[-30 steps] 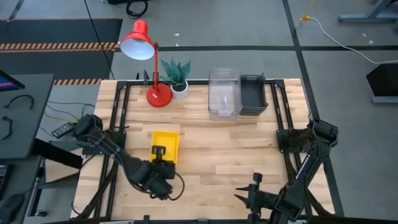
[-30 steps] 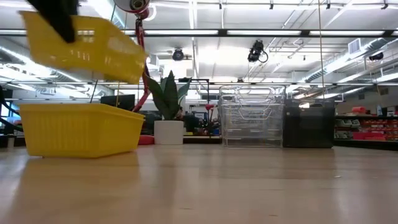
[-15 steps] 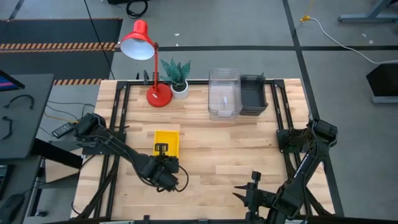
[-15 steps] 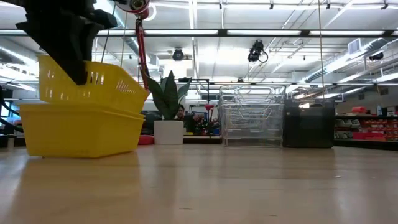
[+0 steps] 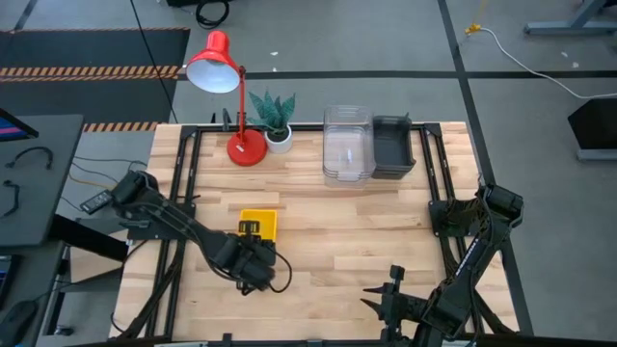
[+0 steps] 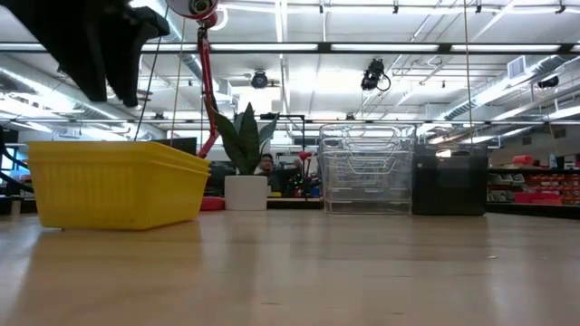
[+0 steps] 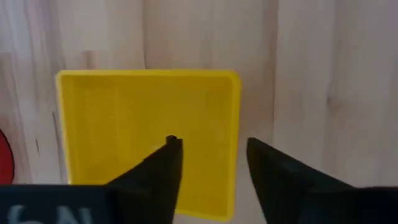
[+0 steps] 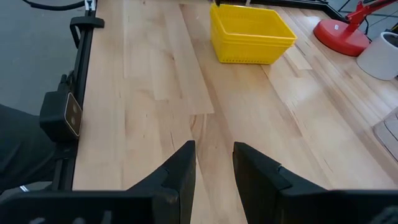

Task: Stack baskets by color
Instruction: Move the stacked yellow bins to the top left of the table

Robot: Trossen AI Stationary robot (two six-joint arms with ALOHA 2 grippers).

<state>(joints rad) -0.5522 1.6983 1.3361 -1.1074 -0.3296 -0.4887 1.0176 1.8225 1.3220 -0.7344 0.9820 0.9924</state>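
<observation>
Yellow baskets [image 5: 258,224] nested, left gripper [image 7: 208,165] letting go

Its fingers stand apart right above the stack, holding nothing; next it probably lifts clear; right gripper [image 8: 214,163] waits, part-open, empty.

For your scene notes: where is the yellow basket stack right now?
In the high view, the yellow basket stack sits left of centre on the table, nearer its front than the red lamp, directly under the left hand.

L gripper [image 7: 208,163] open, mid-table; R gripper [image 8: 212,163] open, near edge.
</observation>
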